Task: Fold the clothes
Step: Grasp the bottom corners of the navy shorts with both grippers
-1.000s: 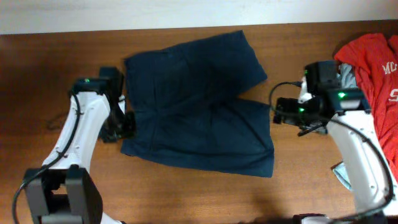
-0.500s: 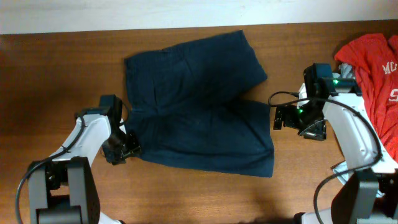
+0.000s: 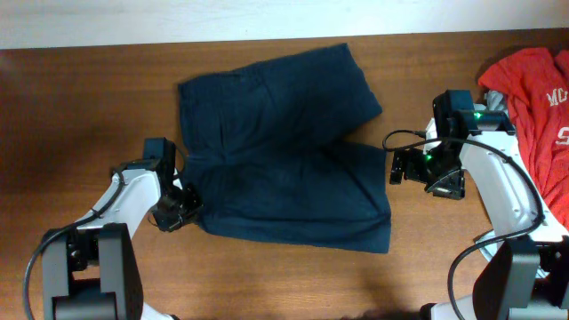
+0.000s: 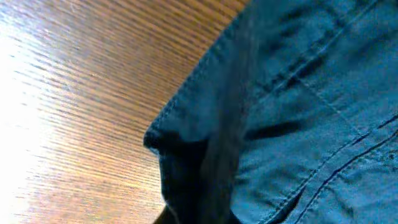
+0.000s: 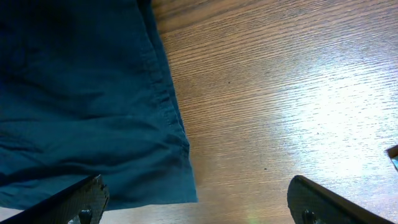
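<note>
Two ends matter here, because the shorts (image 3: 284, 151) lie spread flat in the middle of the desk (image 3: 71, 107) with their long axis running side to side. The waistband faces the left arm and both leg hems face the right arm.

The left tool (image 3: 178, 212) sits at the near corner of the waistband, touching the cloth. In the left wrist view a dark blurred bar crosses that corner, and I cannot tell whether the tool has clenched on the fabric or only rests over it.

The right tool (image 3: 397, 167) is just beside the hem of the near leg, on its outer side. Its fingers (image 5: 87, 198) are spread wide and hold nothing. The right wrist view shows a hem corner lying on the desk between them, about midway, with bare wood on the far side.

So each arm has its own end of the near leg, and neither needs to cross over. The cloth lies inward from both tools, toward the desk's centre.

My guess is that the fold will go along the long axis, carrying the near leg onto the far one. The right tool would first have to slide inward over that hem corner and clench.

A red shirt (image 3: 533, 89) waits at the right edge, well apart from the shorts.
</note>
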### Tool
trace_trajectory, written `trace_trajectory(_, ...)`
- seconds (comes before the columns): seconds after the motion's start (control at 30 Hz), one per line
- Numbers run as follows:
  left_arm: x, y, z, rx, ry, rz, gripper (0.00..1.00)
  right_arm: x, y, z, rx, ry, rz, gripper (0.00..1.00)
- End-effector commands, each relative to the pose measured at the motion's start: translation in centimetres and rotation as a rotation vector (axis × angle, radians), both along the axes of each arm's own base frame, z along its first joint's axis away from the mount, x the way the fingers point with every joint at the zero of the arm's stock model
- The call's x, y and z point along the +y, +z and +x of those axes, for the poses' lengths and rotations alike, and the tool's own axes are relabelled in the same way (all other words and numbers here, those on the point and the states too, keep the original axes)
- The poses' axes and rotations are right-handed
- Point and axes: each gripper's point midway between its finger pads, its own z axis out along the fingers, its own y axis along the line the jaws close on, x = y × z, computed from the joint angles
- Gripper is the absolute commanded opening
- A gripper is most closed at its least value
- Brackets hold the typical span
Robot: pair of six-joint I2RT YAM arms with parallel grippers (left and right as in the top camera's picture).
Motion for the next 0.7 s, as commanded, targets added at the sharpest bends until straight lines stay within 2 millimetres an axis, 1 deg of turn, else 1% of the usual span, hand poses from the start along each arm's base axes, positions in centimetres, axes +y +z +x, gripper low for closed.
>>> trace_trajectory(0.0,-0.2,0.6,-0.8,0.012,0.006,-0.019,0.01,0.0,-0.1,0.0,0.001,0.007,0.005,0.99)
trace_trajectory(0.07,-0.2,1.1,-1.0,0.006,-0.005,-0.018,0.0,0.1,-0.6,-0.5,0.022,0.003,0.009,0.99)
trace_trajectory(0.2,-0.1,2.0,-0.9,-0.018,-0.005,-0.014,0.0,1.3,-2.1,-2.1,0.083,0.001,0.08,0.99)
trace_trajectory(0.27,-0.1,2.2,-0.8,-0.028,-0.006,-0.014,0.0,1.9,-3.0,-3.1,0.122,-0.008,0.115,0.96)
trace_trajectory(0.33,-0.1,2.3,-0.8,-0.031,-0.005,-0.013,0.0,2.6,-3.8,-4.3,0.168,-0.035,0.15,0.95)
trace_trajectory(0.47,-0.1,2.3,-0.8,-0.033,-0.013,-0.013,0.01,4.7,-5.1,-6.4,0.229,-0.059,0.275,0.9)
trace_trajectory(0.53,-0.1,2.3,-0.7,-0.033,-0.013,-0.013,0.0,5.2,-5.9,-7.3,0.247,-0.067,0.302,0.88)
trace_trajectory(0.67,-0.1,2.3,-0.6,-0.04,-0.02,-0.013,0.01,5.5,-8.1,-8.9,0.279,-0.124,0.305,0.83)
